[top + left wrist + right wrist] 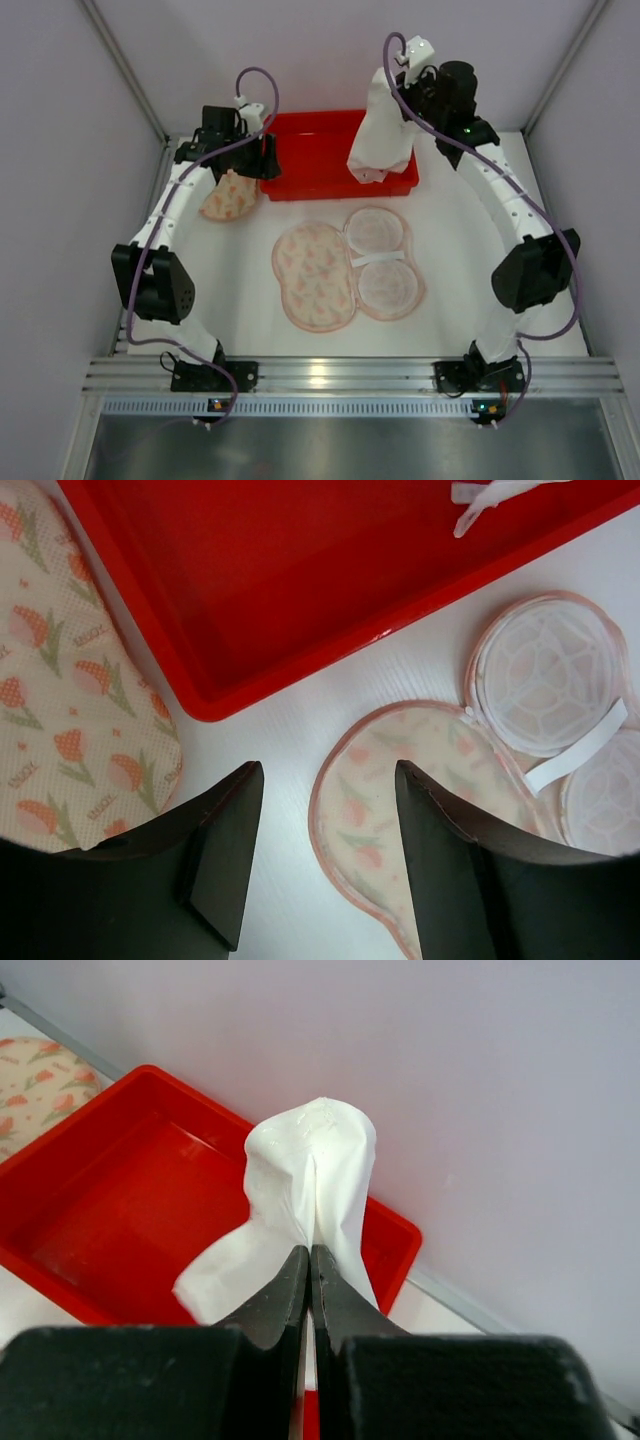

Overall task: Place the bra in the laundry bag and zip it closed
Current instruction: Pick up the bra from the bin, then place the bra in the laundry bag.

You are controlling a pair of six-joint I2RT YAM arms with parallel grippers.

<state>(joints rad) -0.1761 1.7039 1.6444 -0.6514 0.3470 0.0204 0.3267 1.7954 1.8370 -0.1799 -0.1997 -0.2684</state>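
Right tool (310, 1253): pinched together on white fabric bra (380, 130), hanging over red plastic tray (310, 165).
Left tool (326, 780): apart, above white desk (455, 230) beside tray.
Pink floral mesh laundry bag (345, 268): lying open, flat on desk.

Left arm (165, 215) low, left fingers (215, 870) apart; right arm (505, 195) raised, right fingers (285, 1295) clamped.
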